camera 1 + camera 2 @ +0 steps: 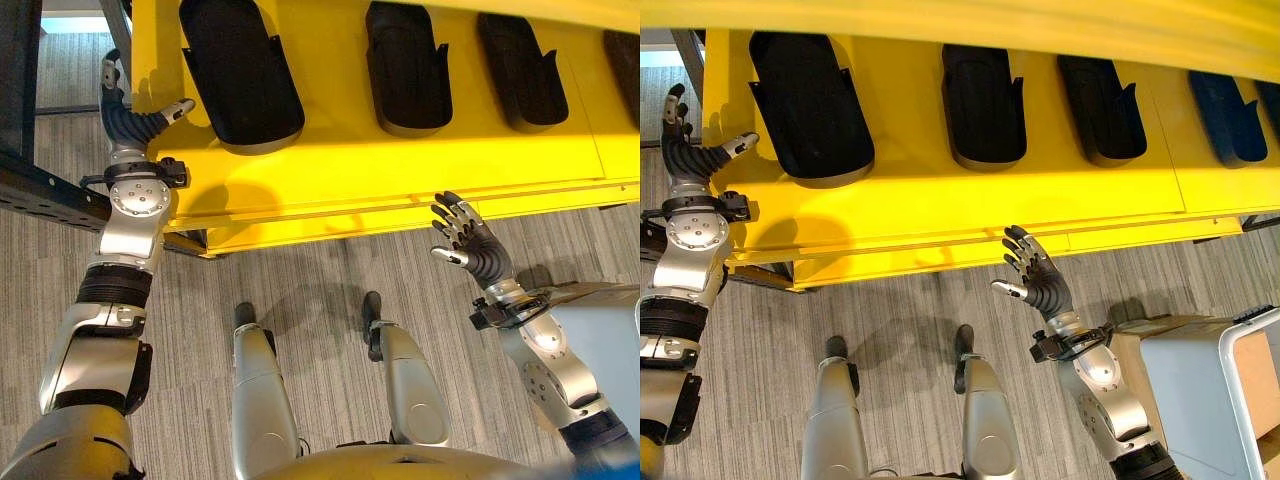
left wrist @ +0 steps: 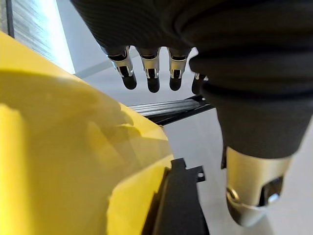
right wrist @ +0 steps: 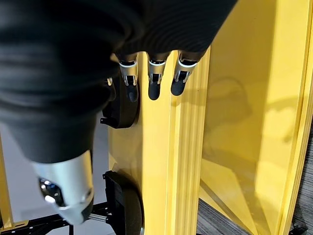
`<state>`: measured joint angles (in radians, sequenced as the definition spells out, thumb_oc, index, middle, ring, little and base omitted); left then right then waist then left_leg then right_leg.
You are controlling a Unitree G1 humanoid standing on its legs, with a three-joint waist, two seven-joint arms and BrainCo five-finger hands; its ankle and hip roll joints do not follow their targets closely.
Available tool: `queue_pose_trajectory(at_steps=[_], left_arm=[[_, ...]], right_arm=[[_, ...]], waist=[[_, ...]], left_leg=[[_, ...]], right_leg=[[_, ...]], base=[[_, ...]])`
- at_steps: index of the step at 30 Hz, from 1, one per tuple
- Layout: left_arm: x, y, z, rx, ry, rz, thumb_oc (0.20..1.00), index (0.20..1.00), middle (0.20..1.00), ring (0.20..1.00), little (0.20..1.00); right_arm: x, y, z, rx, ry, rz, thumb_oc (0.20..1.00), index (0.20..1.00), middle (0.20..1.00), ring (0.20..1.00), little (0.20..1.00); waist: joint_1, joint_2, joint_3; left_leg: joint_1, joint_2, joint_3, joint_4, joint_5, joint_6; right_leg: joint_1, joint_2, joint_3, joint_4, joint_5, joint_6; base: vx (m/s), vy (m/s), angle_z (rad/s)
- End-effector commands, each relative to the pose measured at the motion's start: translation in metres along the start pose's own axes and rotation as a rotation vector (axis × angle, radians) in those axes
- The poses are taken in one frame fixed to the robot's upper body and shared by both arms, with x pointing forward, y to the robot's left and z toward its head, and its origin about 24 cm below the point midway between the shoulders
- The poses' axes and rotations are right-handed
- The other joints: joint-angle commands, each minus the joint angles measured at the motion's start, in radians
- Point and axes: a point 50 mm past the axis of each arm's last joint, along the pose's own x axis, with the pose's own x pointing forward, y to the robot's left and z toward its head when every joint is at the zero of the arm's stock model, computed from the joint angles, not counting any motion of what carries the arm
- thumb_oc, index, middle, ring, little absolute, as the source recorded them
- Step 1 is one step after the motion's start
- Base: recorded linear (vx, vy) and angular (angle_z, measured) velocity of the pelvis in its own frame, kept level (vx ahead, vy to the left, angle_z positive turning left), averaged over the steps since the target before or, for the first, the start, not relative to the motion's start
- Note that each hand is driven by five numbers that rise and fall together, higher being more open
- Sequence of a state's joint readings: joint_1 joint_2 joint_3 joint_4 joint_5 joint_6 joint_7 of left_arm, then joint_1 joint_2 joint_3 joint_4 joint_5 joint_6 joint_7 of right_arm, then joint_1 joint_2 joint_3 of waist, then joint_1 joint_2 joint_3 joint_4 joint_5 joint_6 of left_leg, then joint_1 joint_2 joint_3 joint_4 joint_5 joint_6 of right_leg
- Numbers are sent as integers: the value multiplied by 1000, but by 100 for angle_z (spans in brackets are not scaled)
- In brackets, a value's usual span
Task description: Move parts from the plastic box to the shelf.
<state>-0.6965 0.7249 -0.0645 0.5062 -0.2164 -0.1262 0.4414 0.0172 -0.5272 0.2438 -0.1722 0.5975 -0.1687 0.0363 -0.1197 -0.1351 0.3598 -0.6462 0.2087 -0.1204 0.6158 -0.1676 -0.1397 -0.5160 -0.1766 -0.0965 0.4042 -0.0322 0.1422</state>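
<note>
The robot's right hand (image 1: 1040, 279) hangs in the air just in front of the yellow shelf (image 1: 970, 205), fingers spread and nearly straight, palm empty — nothing is gripped. Seen from its own wrist, the fingertips (image 3: 154, 90) point along the shelf's front edge without touching it.

The left hand (image 1: 128, 112) is raised at the shelf's left end, fingers straight and thumb (image 1: 178, 109) stretched toward the large black part; it too holds nothing. From the left wrist, the fingers (image 2: 153, 73) hang free above the yellow corner and a black metal frame (image 2: 178, 205) beneath it.

On the shelf, black molded parts sit in a row, spaced apart: a large one (image 1: 810, 105) at the left end near the left hand, a second (image 1: 985, 105) at the middle, a third (image 1: 1102, 108) further right, and a darker, bluish one (image 1: 1225, 118) toward the right end.

A grey plastic box (image 1: 1195, 400) with a pale rim stands on the striped grey carpet (image 1: 900, 310) at lower right, just beside the right arm — its contents cannot be made out.
</note>
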Motion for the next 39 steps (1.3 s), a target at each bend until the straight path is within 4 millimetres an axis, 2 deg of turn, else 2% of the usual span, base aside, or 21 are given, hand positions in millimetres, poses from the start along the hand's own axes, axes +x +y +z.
queue_pose_trajectory(at_steps=[1,2,3,4,5,6,7,8,9,10,11,12,14,22,34,39], left_arm=[[16,7,26,-8,-118,15,1000,1000,1000,1000,1000],[18,6,28,-11,-119,15,1000,1000,1000,1000,1000],[20,6,30,-11,-123,15,1000,1000,1000,1000,1000],[22,6,32,-12,-123,14,1000,1000,1000,1000,1000],[24,7,33,-15,-124,15,1000,1000,1000,1000,1000],[27,7,37,-19,-130,14,1000,1000,1000,1000,1000],[29,6,38,-25,-128,11,1000,1000,1000,1000,1000],[31,7,39,-26,-127,13,1000,1000,1000,1000,1000],[34,8,41,-25,-128,17,1000,1000,1000,1000,1000],[40,11,44,-17,-120,24,1000,1000,1000,1000,1000],[41,11,45,-18,-123,24,1000,1000,1000,1000,1000],[43,12,46,-17,-118,24,1000,1000,1000,1000,1000],[47,14,48,-27,-109,27,1000,1000,1000,1000,1000],[59,26,47,-52,-53,49,1000,1000,1000,1000,1000],[68,30,45,-83,15,61,1000,1000,1000,1000,1000],[71,35,45,-42,24,63,1000,1000,1000,1000,1000]], right_arm=[[0,-10,24,-28,-109,-11,1000,1000,1000,1000,1000],[-1,-10,22,-23,-103,-12,1000,1000,1000,1000,1000],[-1,-10,22,-25,-102,-13,1000,1000,1000,1000,1000],[-1,-11,22,-26,-101,-15,1000,1000,1000,1000,1000],[-2,-11,22,-24,-99,-16,1000,1000,1000,1000,1000],[-2,-12,22,-27,-98,-18,1000,1000,1000,1000,1000],[-3,-12,21,-26,-95,-20,1000,1000,1000,1000,1000],[-3,-13,21,-25,-94,-24,1000,1000,1000,1000,1000],[-4,-13,20,-23,-88,-27,1000,1000,1000,1000,1000],[-5,-14,19,-25,-85,-29,1000,1000,1000,1000,1000],[-4,-14,20,-25,-88,-30,1000,1000,1000,1000,1000],[-5,-14,19,-25,-82,-29,1000,1000,1000,1000,1000],[-6,-15,19,-26,-80,-28,1000,1000,1000,1000,1000],[-10,-16,14,-14,-64,-40,1000,1000,1000,1000,1000],[-13,-18,14,-11,-57,-42,1000,1000,1000,1000,1000],[-15,-20,14,-9,-57,-49,1000,1000,1000,1000,1000]], waist=[[-6,33,-26],[-8,36,-32],[-10,36,-30],[-12,39,-35],[-14,40,-37],[-16,39,-35],[-16,41,-40],[-19,40,-37],[-21,41,-41],[-27,41,-40],[-26,40,-36],[-28,42,-40],[-30,40,-38],[-39,35,-36],[-56,25,-27],[-61,19,-27]], left_leg=[[-1,-7,50,-109,76,39],[10,-3,47,-103,46,33],[-1,-6,50,-107,75,38],[11,-2,47,-103,46,33],[12,-3,48,-104,45,33],[1,-5,51,-108,74,38],[12,-2,49,-103,45,33],[1,-4,53,-107,74,38],[11,0,50,-99,44,33],[9,1,51,-93,42,34],[-3,-2,54,-98,71,39],[8,2,51,-90,41,34],[7,3,52,-86,36,35],[-3,3,56,-70,29,39],[-26,0,69,-49,15,49],[-34,2,74,-38,6,54]], right_leg=[[-24,-16,7,75,-69,-32],[-14,-13,11,81,-93,-27],[-22,-15,8,73,-70,-32],[-13,-12,12,79,-94,-25],[-11,-12,13,77,-94,-25],[-19,-15,10,68,-69,-30],[-8,-12,13,75,-94,-24],[-16,-15,9,67,-70,-28],[-6,-13,13,74,-95,-22],[-5,-13,13,76,-96,-21],[-15,-16,10,69,-72,-26],[-4,-13,14,76,-97,-20],[-2,-12,14,77,-99,-19],[-2,-13,17,70,-96,-14],[-14,-12,27,56,-84,-8],[-21,-9,36,45,-77,-5]], base=[[113,-12,0],[-54,16,0],[125,-6,-1],[41,4,0],[40,1,-2],[39,-1,-2],[-48,9,-2],[126,-13,-1],[63,3,0],[50,5,-1],[46,6,0],[0,0,0],[79,-10,0],[36,7,-1],[15,15,-2],[15,18,-4]])
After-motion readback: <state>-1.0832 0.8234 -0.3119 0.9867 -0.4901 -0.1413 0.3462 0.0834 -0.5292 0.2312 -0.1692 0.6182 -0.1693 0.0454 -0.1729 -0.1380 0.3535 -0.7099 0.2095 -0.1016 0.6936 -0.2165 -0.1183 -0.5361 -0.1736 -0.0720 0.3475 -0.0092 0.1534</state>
